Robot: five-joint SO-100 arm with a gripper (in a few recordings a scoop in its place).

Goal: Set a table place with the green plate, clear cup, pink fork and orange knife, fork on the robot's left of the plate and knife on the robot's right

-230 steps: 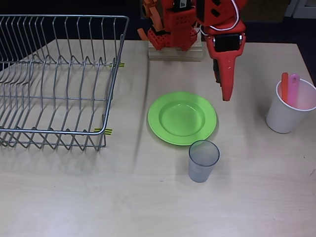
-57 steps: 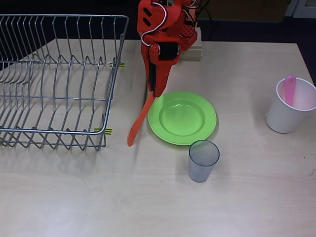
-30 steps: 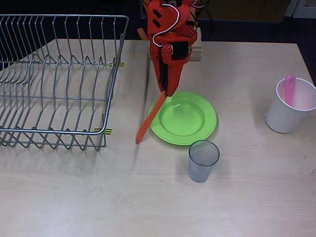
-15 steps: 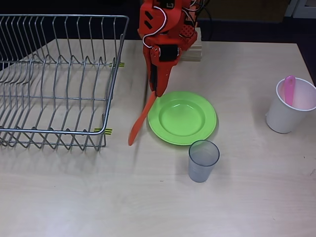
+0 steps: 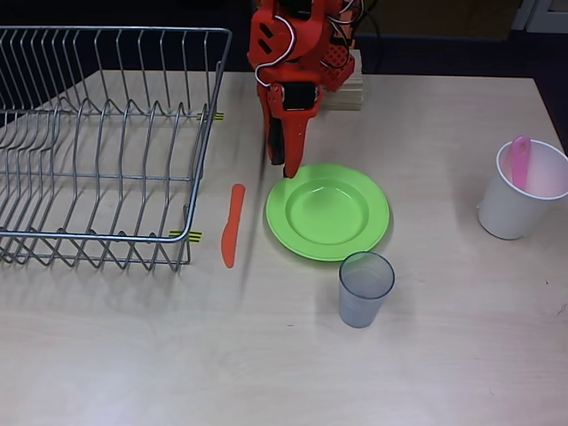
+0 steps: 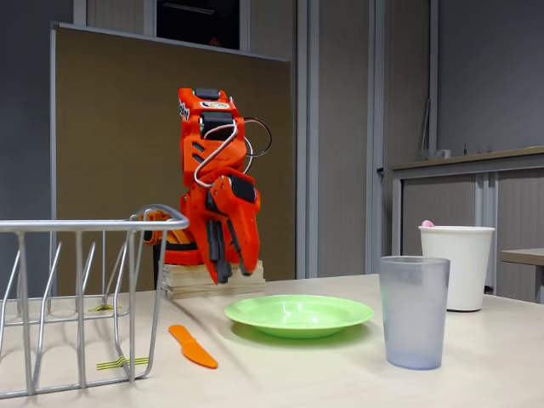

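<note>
Pale wood surface. Orange knife (image 5: 232, 224) down flat, just below-left of end effector (image 5: 287, 169); fingers look empty, gap unclear. Next you fetch pink fork (image 5: 520, 161) from white cup (image 5: 522, 197), far right.

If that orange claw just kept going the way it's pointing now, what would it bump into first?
The gripper points down at the table, its tip at the green plate's rim nearest the robot's base. It would probably meet that rim or the table beside it; depth is unclear.

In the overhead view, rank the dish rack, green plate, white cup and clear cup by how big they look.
1. dish rack
2. green plate
3. white cup
4. clear cup
</note>
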